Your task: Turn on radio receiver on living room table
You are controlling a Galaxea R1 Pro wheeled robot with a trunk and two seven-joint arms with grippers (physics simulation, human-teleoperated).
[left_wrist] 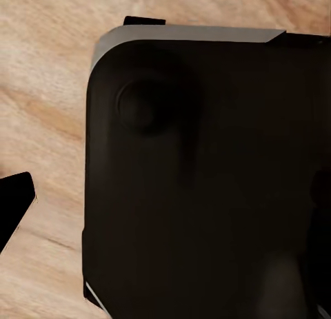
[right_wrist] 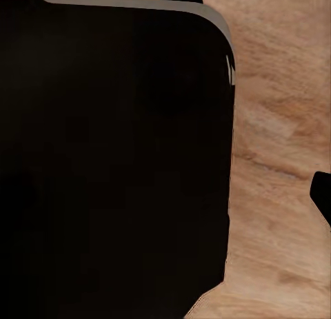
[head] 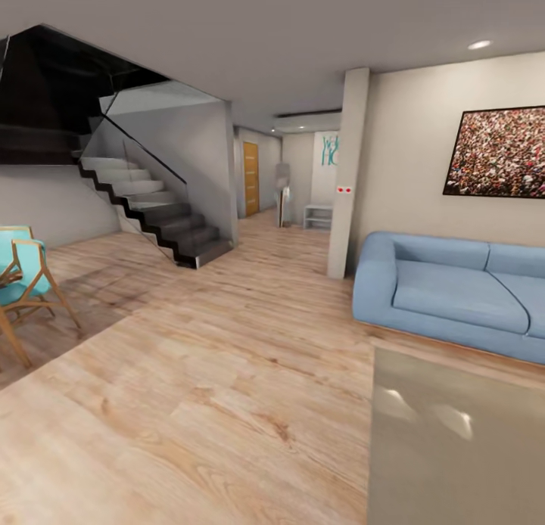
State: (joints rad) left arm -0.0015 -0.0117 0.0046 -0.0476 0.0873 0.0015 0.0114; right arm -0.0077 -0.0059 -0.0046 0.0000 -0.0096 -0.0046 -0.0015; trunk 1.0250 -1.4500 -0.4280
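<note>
The low table (head: pixel 454 464) with a glossy grey-beige top fills the bottom right corner of the head view, and the part of its top in sight is bare. The radio receiver is out of view. This is the living room, with a light wood plank floor (head: pixel 212 389) and a blue sofa (head: pixel 454 290) behind the table. In the left wrist view one dark fingertip (left_wrist: pixel 14 205) juts in over the floor beside my black base (left_wrist: pixel 207 174). In the right wrist view a dark fingertip (right_wrist: pixel 323 198) shows beside the black base (right_wrist: pixel 110 153).
A staircase (head: pixel 159 211) with a glass rail rises at the left. A turquoise chair with a wooden frame (head: pixel 23 283) stands at the far left. A white pillar (head: pixel 347 169) stands by the sofa's end, with a hallway and an orange door (head: pixel 250 178) beyond.
</note>
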